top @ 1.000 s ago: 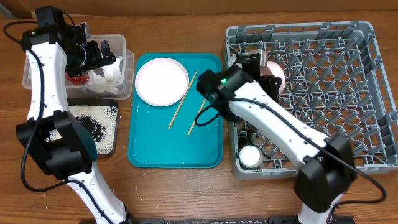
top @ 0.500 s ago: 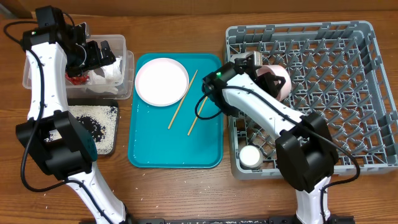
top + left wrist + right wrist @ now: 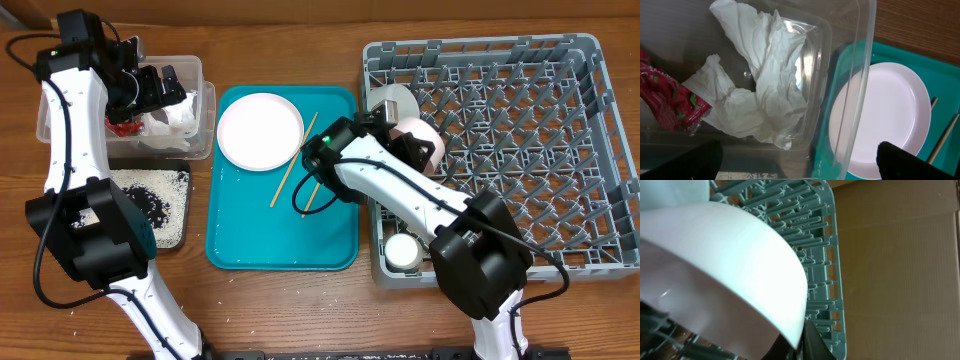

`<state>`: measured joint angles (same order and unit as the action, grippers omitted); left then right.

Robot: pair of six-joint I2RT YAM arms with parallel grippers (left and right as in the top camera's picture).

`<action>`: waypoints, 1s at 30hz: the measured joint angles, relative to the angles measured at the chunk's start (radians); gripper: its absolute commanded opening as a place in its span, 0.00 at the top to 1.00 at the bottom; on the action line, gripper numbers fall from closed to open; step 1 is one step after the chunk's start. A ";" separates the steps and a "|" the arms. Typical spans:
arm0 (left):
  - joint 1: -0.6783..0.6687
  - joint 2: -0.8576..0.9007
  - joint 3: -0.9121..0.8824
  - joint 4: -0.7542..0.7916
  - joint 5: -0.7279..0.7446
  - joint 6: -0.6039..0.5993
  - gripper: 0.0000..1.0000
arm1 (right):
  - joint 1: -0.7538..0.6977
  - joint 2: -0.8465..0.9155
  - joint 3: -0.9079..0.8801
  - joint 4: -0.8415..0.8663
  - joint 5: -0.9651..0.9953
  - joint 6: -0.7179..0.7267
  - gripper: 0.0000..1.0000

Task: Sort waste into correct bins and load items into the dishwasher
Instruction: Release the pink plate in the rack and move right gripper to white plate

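My left gripper [image 3: 150, 88] hangs open and empty over the clear tub [image 3: 199, 72], fingers wide apart in the left wrist view [image 3: 795, 167]. In the tub lie a crumpled white napkin [image 3: 760, 85] and a red wrapper [image 3: 670, 100]. Rice grains with dark bits lie on the black tray [image 3: 150, 205]. My right gripper [image 3: 405, 135] is shut on the rim of a pinkish white bowl [image 3: 425, 140], held tilted over the left side of the grey dish rack [image 3: 600, 60]; the right wrist view shows the bowl [image 3: 725, 265] pinched between the jaws [image 3: 801, 341].
A teal tray [image 3: 230, 250] holds a white plate [image 3: 260, 130] and two chopsticks [image 3: 293, 160]. A grey-green bowl [image 3: 390, 100] stands at the rack's left edge and a small white cup [image 3: 404, 252] sits in its front left corner. My right wrist hangs over the tray.
My right arm's wrist has swung left over the teal tray and the held bowl has shifted a little left and down, uncovering the grey-green bowl. The left arm has not moved.
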<state>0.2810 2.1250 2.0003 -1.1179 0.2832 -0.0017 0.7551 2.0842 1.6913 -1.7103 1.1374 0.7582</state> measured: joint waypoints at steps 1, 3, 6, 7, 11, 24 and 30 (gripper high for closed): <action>0.000 0.000 0.000 0.000 0.000 0.000 0.00 | 0.014 0.000 0.000 0.005 -0.023 0.002 0.61; 0.000 0.000 0.000 0.000 0.000 0.000 0.00 | 0.050 0.002 0.000 0.012 -0.055 -0.008 0.48; 0.000 0.000 0.000 0.000 0.000 0.000 0.00 | 0.124 0.002 0.002 0.014 -0.084 -0.006 0.27; 0.000 0.000 0.000 0.000 0.000 0.000 0.00 | 0.140 0.002 0.005 0.014 -0.089 -0.011 0.21; 0.000 0.000 0.000 0.000 0.000 0.000 0.00 | 0.173 0.002 0.063 0.014 -0.101 -0.009 0.07; 0.000 0.000 0.000 0.000 0.000 0.000 0.00 | -0.052 0.006 0.258 0.821 -0.667 -0.161 0.18; 0.000 0.000 0.000 0.000 0.000 0.000 0.00 | -0.187 0.010 0.106 1.077 -1.029 -0.197 0.40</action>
<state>0.2810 2.1250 2.0003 -1.1179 0.2832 -0.0017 0.5678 2.0937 1.7977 -0.6331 0.1085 0.5613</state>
